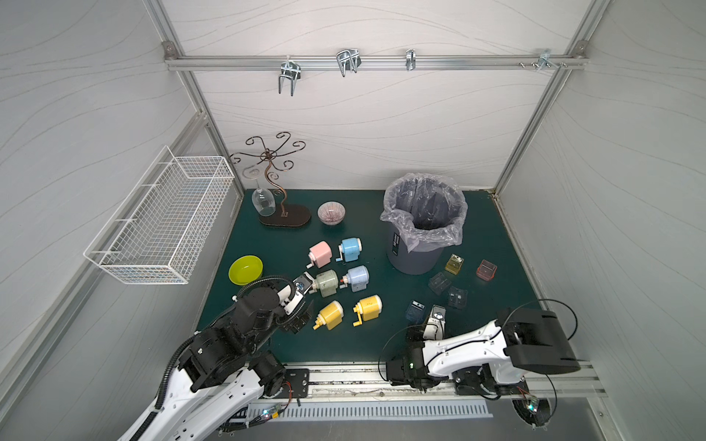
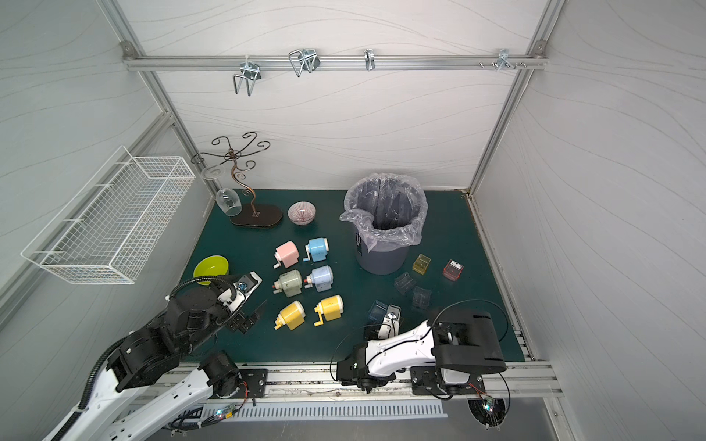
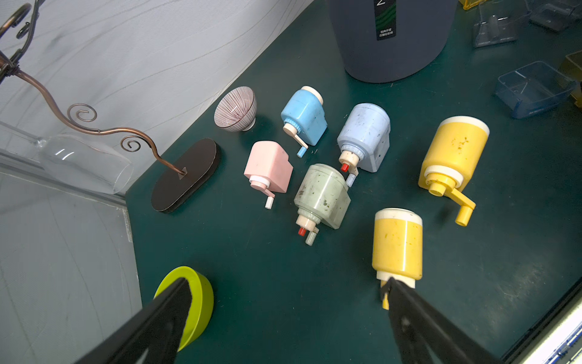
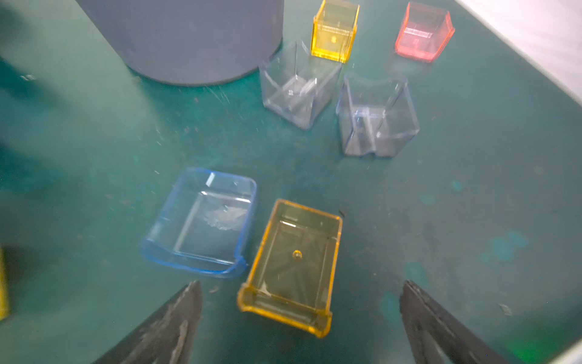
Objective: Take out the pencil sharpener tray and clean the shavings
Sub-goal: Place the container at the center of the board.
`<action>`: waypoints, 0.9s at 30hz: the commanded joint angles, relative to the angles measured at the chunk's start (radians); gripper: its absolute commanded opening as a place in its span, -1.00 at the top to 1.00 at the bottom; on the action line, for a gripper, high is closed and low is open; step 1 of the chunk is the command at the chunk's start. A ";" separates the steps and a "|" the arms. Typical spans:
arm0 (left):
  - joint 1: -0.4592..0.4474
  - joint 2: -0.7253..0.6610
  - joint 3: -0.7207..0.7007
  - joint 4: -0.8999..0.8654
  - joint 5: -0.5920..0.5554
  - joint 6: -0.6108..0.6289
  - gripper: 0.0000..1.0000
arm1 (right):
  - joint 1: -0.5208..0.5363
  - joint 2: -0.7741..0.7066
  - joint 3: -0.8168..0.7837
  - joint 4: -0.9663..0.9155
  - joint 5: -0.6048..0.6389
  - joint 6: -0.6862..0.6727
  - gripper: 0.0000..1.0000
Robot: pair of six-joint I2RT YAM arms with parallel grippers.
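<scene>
My right gripper (image 4: 301,285) is spread wide and holds nothing. An amber sharpener tray (image 4: 293,268) lies open side up on the green mat (image 4: 472,189), just ahead of the fingertips, in line with the gap and clear of both. A blue tray (image 4: 201,227) sits just beside it, also open side up. There's a pale patch on its floor, and this view is too blurred to tell what it is. I cannot make out the shavings in any view.

Further out, near the foot of the grey bin (image 4: 189,41), are a clear tray (image 4: 299,88), a second clear tray (image 4: 376,116), a yellow tray (image 4: 334,31) and a red tray (image 4: 423,31), all apart from each other.

My left gripper (image 3: 288,293) is wide open too and empty. One fingertip overlaps the crank end of the near yellow sharpener (image 3: 397,242); I can't tell if they touch. The other finger crosses in front of the lime bowl (image 3: 201,299).

The rest of the cluster mid-mat is the far yellow sharpener (image 3: 453,151), green sharpener (image 3: 324,195), pale blue sharpener (image 3: 365,135), sky blue sharpener (image 3: 304,110) and pink sharpener (image 3: 267,167). All of them lie with cranks toward me.
</scene>
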 commanded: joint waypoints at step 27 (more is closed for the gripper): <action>0.139 0.207 0.046 0.256 0.207 -0.404 -1.00 | -0.238 -0.978 0.455 -0.005 0.243 -1.739 -0.98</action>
